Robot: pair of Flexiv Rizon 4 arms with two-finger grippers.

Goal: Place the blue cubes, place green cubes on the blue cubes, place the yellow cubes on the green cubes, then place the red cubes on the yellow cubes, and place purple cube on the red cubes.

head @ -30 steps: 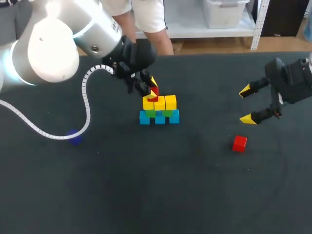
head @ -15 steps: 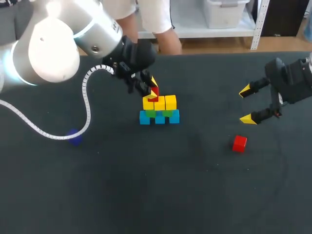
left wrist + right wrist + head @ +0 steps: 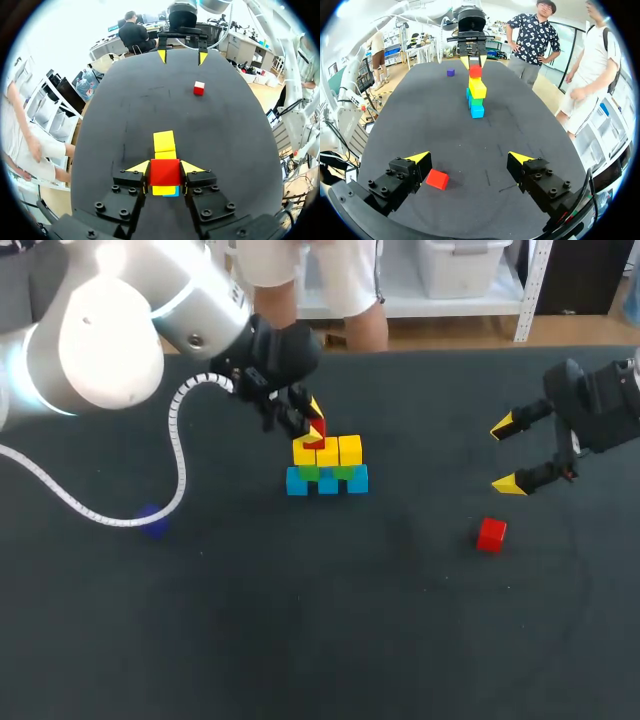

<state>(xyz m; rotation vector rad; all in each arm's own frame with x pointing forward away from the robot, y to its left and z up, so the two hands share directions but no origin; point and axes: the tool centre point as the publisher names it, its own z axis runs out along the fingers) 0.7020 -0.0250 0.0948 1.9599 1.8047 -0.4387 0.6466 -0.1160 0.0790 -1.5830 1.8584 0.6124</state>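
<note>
A stack stands mid-table: a row of blue cubes (image 3: 327,481), green cubes (image 3: 325,472) on them, and yellow cubes (image 3: 328,451) on top. My left gripper (image 3: 313,426) is shut on a red cube (image 3: 315,434) at the left end of the yellow row; whether it rests there I cannot tell. The left wrist view shows this red cube (image 3: 164,172) pinched between both fingers of the left gripper (image 3: 165,167), with yellow cubes (image 3: 164,142) ahead. A second red cube (image 3: 491,534) lies loose at the right. Above and right of it my right gripper (image 3: 510,453) hangs open and empty. A purple cube (image 3: 151,518) lies far left.
In the right wrist view the loose red cube (image 3: 437,179) lies just under the right gripper (image 3: 470,160), nearer one finger, with the stack (image 3: 476,95) and purple cube (image 3: 450,72) far ahead. My left arm's white cable (image 3: 180,455) loops over the table's left side.
</note>
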